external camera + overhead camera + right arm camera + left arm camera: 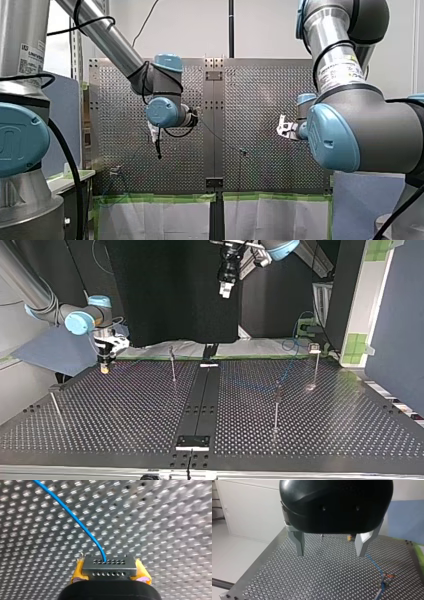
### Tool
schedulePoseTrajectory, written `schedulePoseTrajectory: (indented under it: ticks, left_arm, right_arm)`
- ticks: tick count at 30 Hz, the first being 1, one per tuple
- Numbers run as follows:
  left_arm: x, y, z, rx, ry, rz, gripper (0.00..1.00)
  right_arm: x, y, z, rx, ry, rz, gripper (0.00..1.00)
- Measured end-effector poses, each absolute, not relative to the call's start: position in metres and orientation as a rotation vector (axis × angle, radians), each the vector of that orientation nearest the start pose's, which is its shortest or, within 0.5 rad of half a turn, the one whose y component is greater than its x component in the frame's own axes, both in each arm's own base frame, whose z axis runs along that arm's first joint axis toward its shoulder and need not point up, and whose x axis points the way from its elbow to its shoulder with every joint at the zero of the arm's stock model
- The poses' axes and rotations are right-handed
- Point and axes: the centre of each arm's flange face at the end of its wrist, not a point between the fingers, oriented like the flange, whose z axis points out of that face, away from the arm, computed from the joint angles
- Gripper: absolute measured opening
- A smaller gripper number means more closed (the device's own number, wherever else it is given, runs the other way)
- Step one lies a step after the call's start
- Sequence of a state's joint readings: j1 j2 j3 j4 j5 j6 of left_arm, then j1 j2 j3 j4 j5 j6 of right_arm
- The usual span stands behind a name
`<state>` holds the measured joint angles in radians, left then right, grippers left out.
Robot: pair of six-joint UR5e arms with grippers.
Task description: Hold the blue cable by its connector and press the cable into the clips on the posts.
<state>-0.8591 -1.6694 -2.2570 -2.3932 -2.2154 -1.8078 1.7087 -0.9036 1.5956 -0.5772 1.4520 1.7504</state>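
Desk [125,415] — perforated metal plate with a dark strip [200,400] down its middle and green tape [160,198] along one edge. A white wall [249,510] and a blue screen [407,517] stand beyond it.

My right tool [105,365] sits low by the desk's far left corner in the top view. Its yellow pads [78,571] are clamped on the grey connector [109,567], and the blue cable [72,517] leaves the connector across the holes.

My left tool [330,553] hangs above the desk with its metal fingers wide apart and nothing between them.

Thin posts [173,365] stand well apart — the cable shows near the far right one.
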Motion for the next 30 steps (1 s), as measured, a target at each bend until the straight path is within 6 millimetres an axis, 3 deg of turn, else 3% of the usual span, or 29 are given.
schedulePoseTrajectory:
  ticks: [7,30]
  left_arm:
    - [0.194,-0.337,0.193,0.009,1.616,-0.323,1.00]
    - [0.193,-0.336,0.192,0.009,1.616,-0.323,1.00]
  right_arm:
    - [0.234,-0.624,0.161,1.392,-1.281,1.486,0.00]
    - [0.234,-0.624,0.164,1.390,-1.277,1.488,0.00]
